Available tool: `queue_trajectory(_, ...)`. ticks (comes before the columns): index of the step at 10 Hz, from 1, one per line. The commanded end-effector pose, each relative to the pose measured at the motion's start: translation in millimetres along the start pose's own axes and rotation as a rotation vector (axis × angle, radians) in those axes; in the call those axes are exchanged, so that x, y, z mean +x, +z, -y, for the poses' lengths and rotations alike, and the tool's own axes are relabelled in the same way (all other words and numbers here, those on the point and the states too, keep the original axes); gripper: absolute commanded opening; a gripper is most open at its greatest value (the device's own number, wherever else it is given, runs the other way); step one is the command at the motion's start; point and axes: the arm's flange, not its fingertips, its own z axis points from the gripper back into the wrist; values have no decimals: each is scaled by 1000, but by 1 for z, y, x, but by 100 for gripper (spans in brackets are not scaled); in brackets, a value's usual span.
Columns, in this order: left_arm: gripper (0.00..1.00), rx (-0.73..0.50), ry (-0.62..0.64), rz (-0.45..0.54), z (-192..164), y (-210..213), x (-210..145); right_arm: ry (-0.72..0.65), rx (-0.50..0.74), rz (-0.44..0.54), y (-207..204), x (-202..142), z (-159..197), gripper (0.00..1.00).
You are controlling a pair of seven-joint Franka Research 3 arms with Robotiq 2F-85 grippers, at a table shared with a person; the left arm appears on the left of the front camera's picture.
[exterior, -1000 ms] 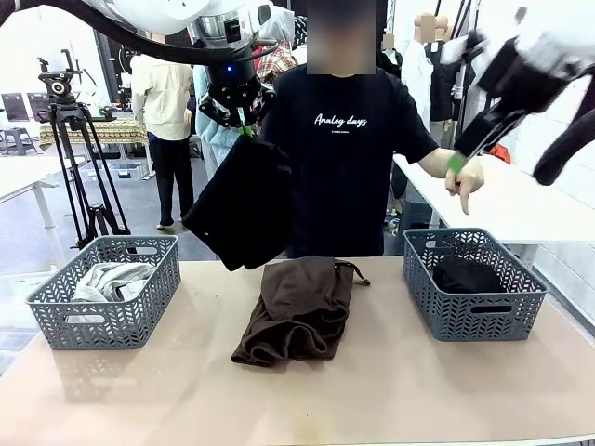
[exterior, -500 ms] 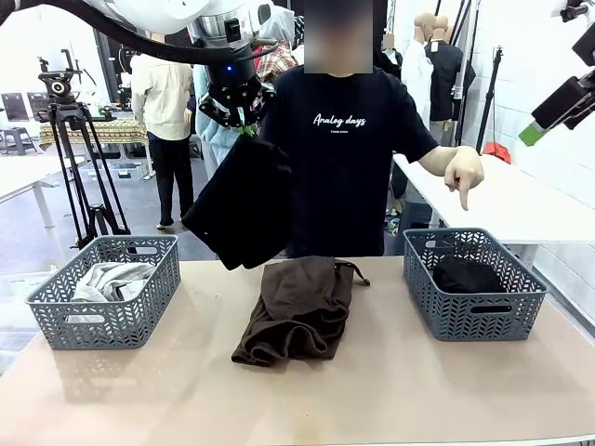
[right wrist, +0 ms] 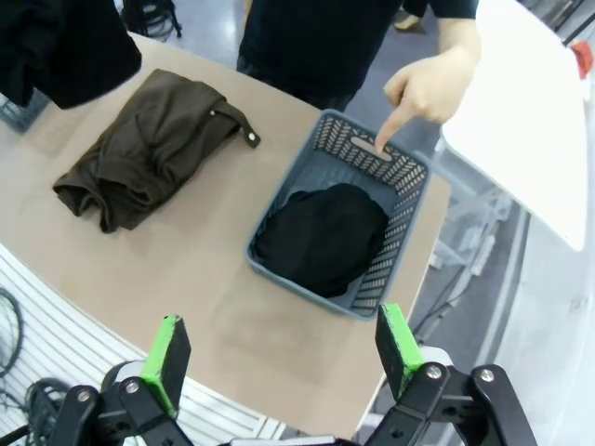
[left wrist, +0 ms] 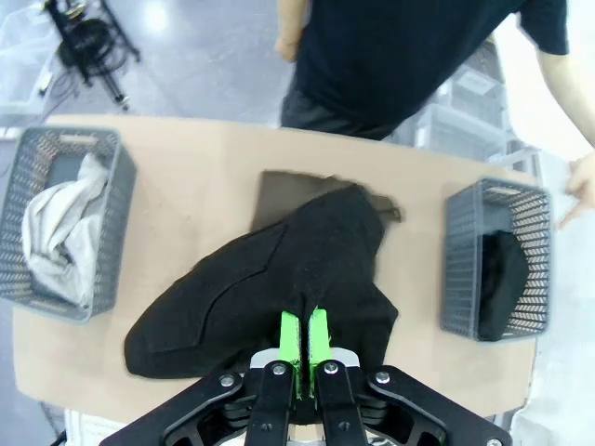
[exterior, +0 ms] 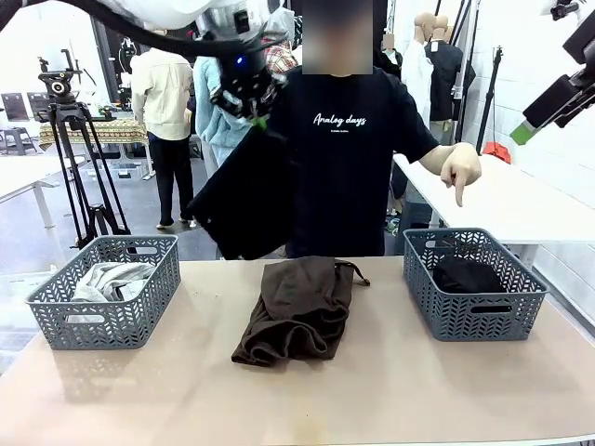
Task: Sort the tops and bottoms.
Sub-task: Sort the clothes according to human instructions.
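My left gripper (exterior: 253, 116) is raised above the table's far side and shut on a plain black garment (exterior: 240, 200), which hangs free in front of the person. In the left wrist view the fingers (left wrist: 291, 336) pinch that black garment (left wrist: 279, 279). A dark brown garment (exterior: 297, 311) with a drawstring lies crumpled at the table's middle. A pale grey-blue garment (exterior: 107, 279) sits in the left basket (exterior: 139, 316). Another black garment (exterior: 468, 274) lies in the right basket (exterior: 474, 321). My right gripper (right wrist: 282, 358) hovers open, high up on the right.
The person stands at the far side, one hand (exterior: 462, 172) pointing a finger down at the right basket. A white table (exterior: 521, 200) stands to the right beyond it. A tripod (exterior: 79, 158) and other people are at the back left.
My left gripper has shifted slightly right and tilted, swinging the black garment with it. The right arm rose from beside the person's hand to the upper right edge.
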Motion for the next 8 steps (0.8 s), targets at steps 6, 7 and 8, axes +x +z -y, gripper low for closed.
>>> queue_trajectory(6,0,-280,-37,70,92,48,42,10,-2,-10,0,3,2,100)
queue_trajectory(7,0,-326,-50,75,101,26,21,10,-2,-10,0,3,2,100)
queue_trajectory(8,0,-326,-50,75,101,26,21,10,-2,-10,0,3,2,100)
